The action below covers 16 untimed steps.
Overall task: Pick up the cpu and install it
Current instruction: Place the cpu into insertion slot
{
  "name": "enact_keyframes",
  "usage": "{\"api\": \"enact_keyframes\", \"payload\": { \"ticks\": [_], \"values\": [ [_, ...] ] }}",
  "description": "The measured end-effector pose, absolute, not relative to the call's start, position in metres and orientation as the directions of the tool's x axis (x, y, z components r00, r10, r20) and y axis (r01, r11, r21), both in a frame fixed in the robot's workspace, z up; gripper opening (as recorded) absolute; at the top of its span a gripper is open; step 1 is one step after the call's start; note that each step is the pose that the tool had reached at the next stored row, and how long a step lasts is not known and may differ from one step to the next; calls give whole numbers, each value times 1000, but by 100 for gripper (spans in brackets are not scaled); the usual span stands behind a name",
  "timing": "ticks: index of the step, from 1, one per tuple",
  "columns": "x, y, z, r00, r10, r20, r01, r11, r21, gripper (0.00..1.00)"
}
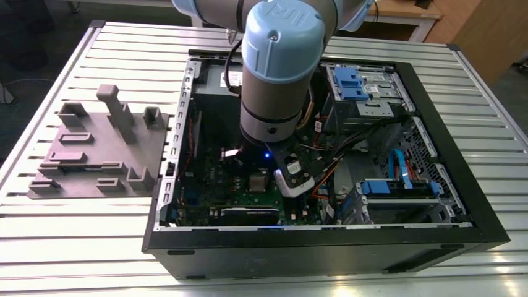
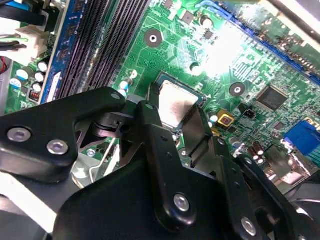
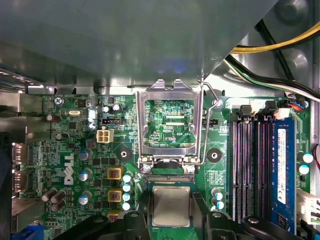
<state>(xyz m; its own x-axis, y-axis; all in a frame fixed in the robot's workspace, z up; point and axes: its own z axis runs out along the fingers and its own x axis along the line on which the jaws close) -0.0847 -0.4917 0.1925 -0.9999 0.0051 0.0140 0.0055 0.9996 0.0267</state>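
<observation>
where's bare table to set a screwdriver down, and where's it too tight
Bare table lies between the grey tray and the near edge, and past the case on the exterior view's right. Crowded: inside the case, where the arm and cables hang over the motherboard.

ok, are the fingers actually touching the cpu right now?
Touching. In the second wrist view the fingers sit against opposite edges of the cpu, with no gap on either side. The first wrist view shows the same.
</observation>
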Motion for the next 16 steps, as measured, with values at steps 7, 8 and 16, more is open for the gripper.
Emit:
{"api": "enact_keyframes", "payload": {
  "ticks": [7,8,16],
  "values": [
    [-85,-492,193,-1000,5,14,5,1000,27,39],
    [-85,-492,193,-1000,5,14,5,1000,27,39],
    [-85,-492,195,-1000,5,14,5,1000,27,39]
  ]
}}
